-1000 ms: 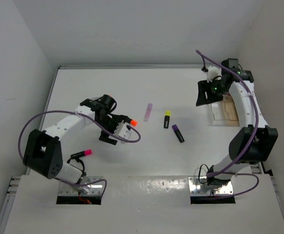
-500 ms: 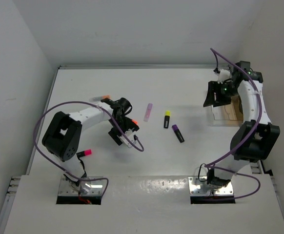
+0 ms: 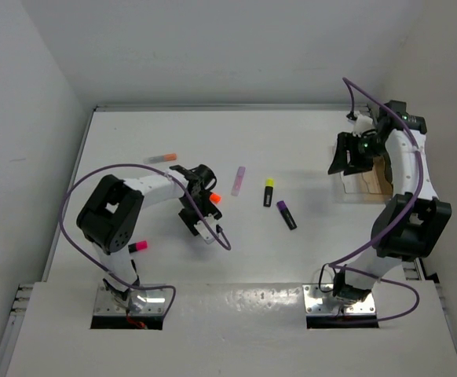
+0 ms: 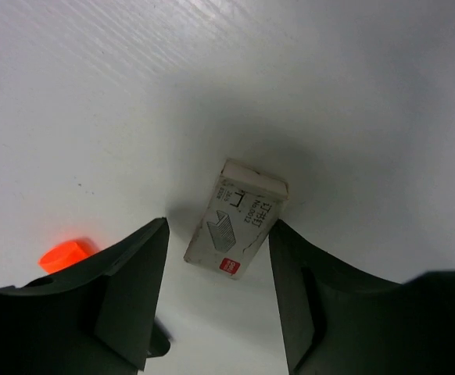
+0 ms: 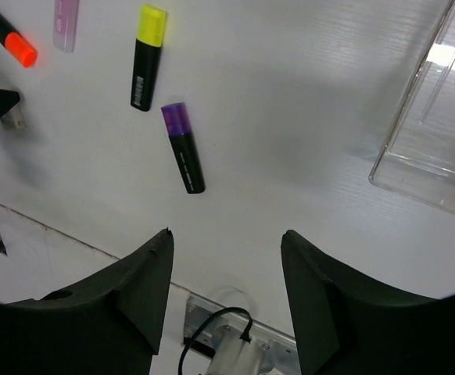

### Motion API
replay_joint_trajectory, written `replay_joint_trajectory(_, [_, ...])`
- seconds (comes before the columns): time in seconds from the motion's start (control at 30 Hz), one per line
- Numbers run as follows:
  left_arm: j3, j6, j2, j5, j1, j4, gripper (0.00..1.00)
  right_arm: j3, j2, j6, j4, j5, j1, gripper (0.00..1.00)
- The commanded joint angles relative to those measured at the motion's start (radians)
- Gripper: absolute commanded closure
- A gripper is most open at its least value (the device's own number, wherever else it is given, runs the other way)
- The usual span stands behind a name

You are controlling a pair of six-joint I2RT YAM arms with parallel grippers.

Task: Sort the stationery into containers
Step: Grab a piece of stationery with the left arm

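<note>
Two arms work over the white surface (image 3: 307, 141). The left jaws are down low, a bit left of the middle. They are open, with one black finger (image 4: 126, 305) on each side of a small white box (image 4: 237, 220). The box lies flat and a bit crooked. There is a thin gap on its left side, and the other finger is right at its edge.

An orange highlighter (image 3: 213, 197) lies just beside these jaws. To its right lie a lilac marker (image 3: 238, 180), a yellow highlighter (image 3: 268, 191) and a purple highlighter (image 3: 286, 214), each one apart from the others. A pink highlighter (image 3: 138, 247) lies close to the left arm's base. A thin pen (image 3: 160, 159) with a red end lies farther back on the left.

The right jaws are open and hold nothing. They hang in the air next to the clear tray (image 5: 438, 141), which sits at the right edge.
</note>
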Motion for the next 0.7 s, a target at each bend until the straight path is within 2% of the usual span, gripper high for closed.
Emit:
replay_joint_trajectory(0.0, [-0.012,0.035,0.024,-0.013,-0.004,0.022,0.40,0.029,0.004,-0.015,-0.009,-0.039,-0.005,0.43])
replay_joint_trajectory(0.17, [-0.019,0.010,0.041,-0.019,0.016,0.046,0.47,0.023,-0.014,-0.029,-0.017,-0.075,-0.005,0.43])
replay_joint_trajectory(0.27, [-0.008,-0.057,0.030,0.011,0.033,0.071,0.59,0.013,-0.038,-0.022,-0.017,-0.115,-0.002,0.43])
replay_joint_trajectory(0.3, [0.007,-0.109,0.023,0.025,0.037,0.070,0.66,0.012,-0.046,-0.016,-0.023,-0.128,0.000,0.44])
replay_joint_trajectory(0.37, [0.040,-0.192,-0.002,0.083,0.048,0.070,0.70,-0.019,-0.084,0.026,-0.017,-0.186,0.000,0.44])
replay_joint_trajectory(0.47, [0.141,-0.464,-0.029,0.160,0.045,0.073,0.76,-0.103,-0.170,0.127,0.040,-0.287,0.011,0.44])
replay_joint_trajectory(0.5, [0.214,-0.638,-0.030,0.203,0.040,0.065,0.81,-0.156,-0.195,0.226,0.102,-0.327,0.029,0.44])
replay_joint_trajectory(0.57, [0.292,-0.811,-0.031,0.247,0.040,0.071,0.84,-0.209,-0.244,0.283,0.166,-0.357,0.060,0.44])
replay_joint_trajectory(0.63, [0.394,-1.125,-0.060,0.319,0.051,0.100,0.79,-0.272,-0.314,0.367,0.303,-0.375,0.112,0.44])
replay_joint_trajectory(0.67, [0.399,-1.201,-0.060,0.336,0.053,0.134,0.79,-0.281,-0.315,0.392,0.328,-0.378,0.126,0.44])
